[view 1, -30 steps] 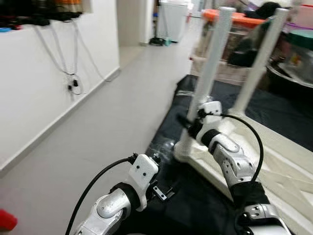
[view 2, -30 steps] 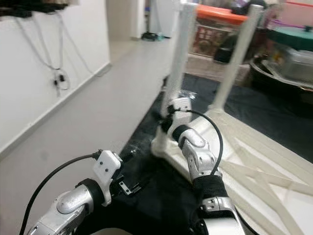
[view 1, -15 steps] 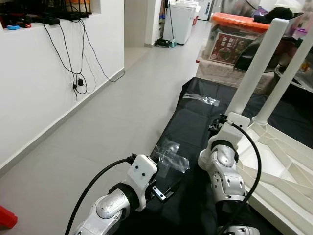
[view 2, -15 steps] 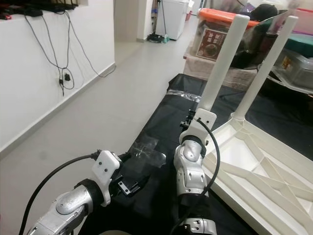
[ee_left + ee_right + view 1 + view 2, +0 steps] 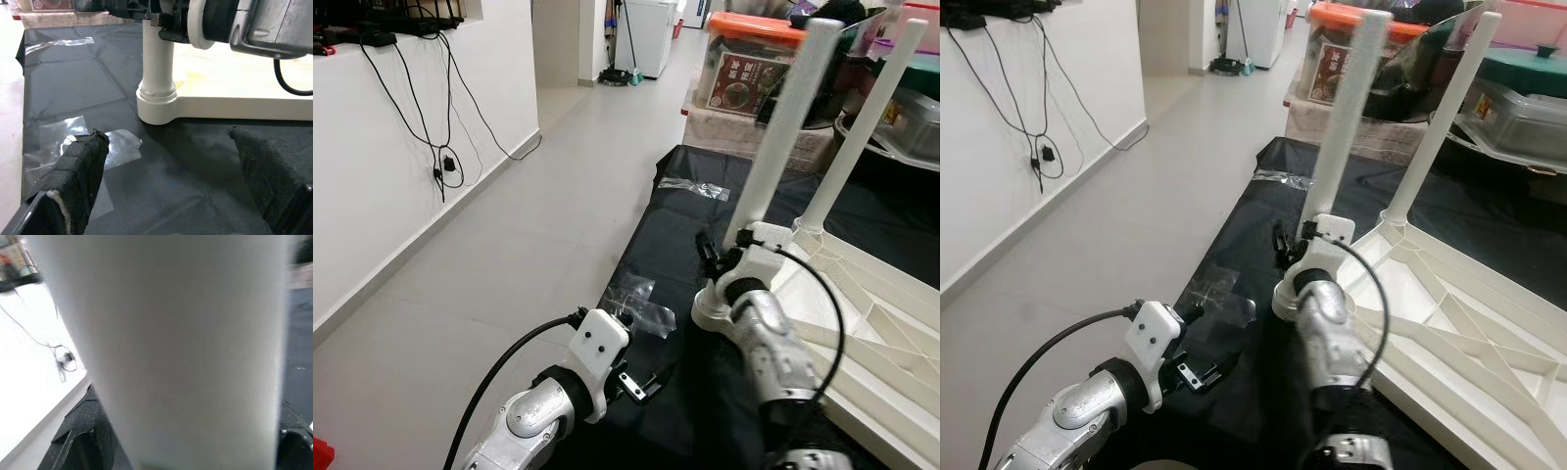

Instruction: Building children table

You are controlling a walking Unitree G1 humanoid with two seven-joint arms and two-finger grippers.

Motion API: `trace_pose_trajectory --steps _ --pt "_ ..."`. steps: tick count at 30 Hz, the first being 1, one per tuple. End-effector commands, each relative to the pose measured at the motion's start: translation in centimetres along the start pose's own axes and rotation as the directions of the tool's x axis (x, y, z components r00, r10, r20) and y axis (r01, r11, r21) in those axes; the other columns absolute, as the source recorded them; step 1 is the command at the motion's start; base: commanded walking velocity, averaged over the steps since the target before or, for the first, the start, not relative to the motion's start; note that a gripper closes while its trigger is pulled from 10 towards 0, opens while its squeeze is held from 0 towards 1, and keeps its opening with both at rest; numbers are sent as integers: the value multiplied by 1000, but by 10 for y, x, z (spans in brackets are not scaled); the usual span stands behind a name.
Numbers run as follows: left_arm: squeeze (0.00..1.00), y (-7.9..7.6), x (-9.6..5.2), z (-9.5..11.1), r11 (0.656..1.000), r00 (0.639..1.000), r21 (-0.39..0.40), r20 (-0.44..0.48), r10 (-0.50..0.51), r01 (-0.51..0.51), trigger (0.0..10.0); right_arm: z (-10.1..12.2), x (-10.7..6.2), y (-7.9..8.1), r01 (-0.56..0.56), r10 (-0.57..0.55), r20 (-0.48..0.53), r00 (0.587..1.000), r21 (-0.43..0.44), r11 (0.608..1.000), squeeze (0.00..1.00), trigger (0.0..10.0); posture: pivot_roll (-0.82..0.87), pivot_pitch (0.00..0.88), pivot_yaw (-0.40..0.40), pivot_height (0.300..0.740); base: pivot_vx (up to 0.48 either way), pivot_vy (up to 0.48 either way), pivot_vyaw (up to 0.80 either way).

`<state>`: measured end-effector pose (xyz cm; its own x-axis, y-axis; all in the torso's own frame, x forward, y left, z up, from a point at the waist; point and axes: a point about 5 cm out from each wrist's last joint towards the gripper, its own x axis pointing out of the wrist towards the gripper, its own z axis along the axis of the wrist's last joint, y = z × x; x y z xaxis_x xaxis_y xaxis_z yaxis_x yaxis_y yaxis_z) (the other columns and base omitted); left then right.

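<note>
A grey tiled floor [image 5: 509, 255] runs along a white wall [image 5: 382, 176] hung with black cables, and a black sheet [image 5: 675, 225] is spread over a table top beside a stack of storage boxes. On the sheet an upturned white children's table [image 5: 1449, 323] is laid with its underside ribs facing up; two white legs stand upright from it, the near leg [image 5: 781, 127] at the table's near corner and the far leg [image 5: 862, 127] at the corner behind it. Pieces of clear plastic film [image 5: 641, 299] are seen on the sheet close to the sheet's left edge.

The right gripper [image 5: 717, 257] is raised against the lower part of the near leg, just above its socket; in the right wrist view the leg is seen between the two black fingers [image 5: 88, 431], which are open around it.

The left gripper [image 5: 171, 176] is held low over the sheet, its fingers [image 5: 78, 166] spread apart and holding nothing, with the socket of the near leg just ahead of them and not touched
</note>
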<state>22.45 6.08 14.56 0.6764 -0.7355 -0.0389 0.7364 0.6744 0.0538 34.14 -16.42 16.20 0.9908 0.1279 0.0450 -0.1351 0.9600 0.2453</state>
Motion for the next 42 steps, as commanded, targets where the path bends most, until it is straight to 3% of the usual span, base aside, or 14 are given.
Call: trace_pose_trajectory --steps 1,6,9,10,11,17,18,21,22,28,31,32,34,42 --pt "0 -3 1 3 1000 1000 0 7 -9 9 10000 0 -5 10 -218 217 -55 974 -9 976 0 10000 195 0 -98 740 0 0 0" --pt "0 -3 1 3 1000 1000 0 8 -10 10 10000 1 -11 15 -441 433 -123 893 -44 896 0 10000 190 0 -92 740 0 0 0" --pt "0 -3 2 3 1000 1000 2 8 -11 11 10000 4 -15 23 -629 614 -164 772 -58 775 0 10000 197 0 -93 740 0 0 0" --pt "0 -3 2 3 1000 1000 3 8 -13 13 10000 12 -16 31 -767 752 -178 635 -25 641 0 10000 203 0 -99 740 0 0 0" --pt "0 -3 3 3 1000 1000 3 8 -13 13 10000 15 -16 34 -804 790 -181 585 -8 594 0 10000 206 0 -101 740 0 0 0" --pt "0 -3 3 3 1000 1000 4 8 -13 13 10000 18 -16 37 -863 845 -210 491 13 505 0 10000 206 0 -101 740 0 0 0" --pt "0 -3 3 2 1000 1000 4 8 -13 13 10000 15 -15 37 -865 840 -240 487 0 502 0 0 206 0 -104 740 0 0 0" --pt "0 -3 3 2 1000 1000 4 8 -12 12 10000 12 -14 37 -865 834 -261 487 -11 502 0 0 206 0 -104 740 0 0 0" --pt "0 -3 4 1 1000 1000 3 8 -9 9 10000 3 -9 32 -784 748 -256 613 -76 616 0 0 206 0 -102 740 0 0 0" --pt "0 -2 4 0 1000 1000 2 7 -7 7 10000 -1 -4 25 -627 604 -191 774 -100 772 0 0 197 0 -97 740 0 0 0" --pt "0 -1 3 -1 1000 1000 -1 6 -4 4 10000 0 5 3 -190 183 -76 980 -92 978 0 0 192 0 -94 740 0 0 0" --pt "0 -1 3 -1 1000 1000 -1 6 -4 4 10000 0 5 3 -190 183 -76 980 -92 978 0 0 192 0 -94 740 0 0 0" --pt "0 -1 3 -1 1000 1000 -3 5 -1 1 10000 -2 -3 -27 275 -280 -26 960 -115 954 0 0 187 0 -89 740 0 0 0" --pt "0 0 3 -3 1000 1000 -9 3 5 -5 10000 -12 -27 -32 595 -596 6 803 -53 802 0 0 189 0 -91 740 0 0 0"
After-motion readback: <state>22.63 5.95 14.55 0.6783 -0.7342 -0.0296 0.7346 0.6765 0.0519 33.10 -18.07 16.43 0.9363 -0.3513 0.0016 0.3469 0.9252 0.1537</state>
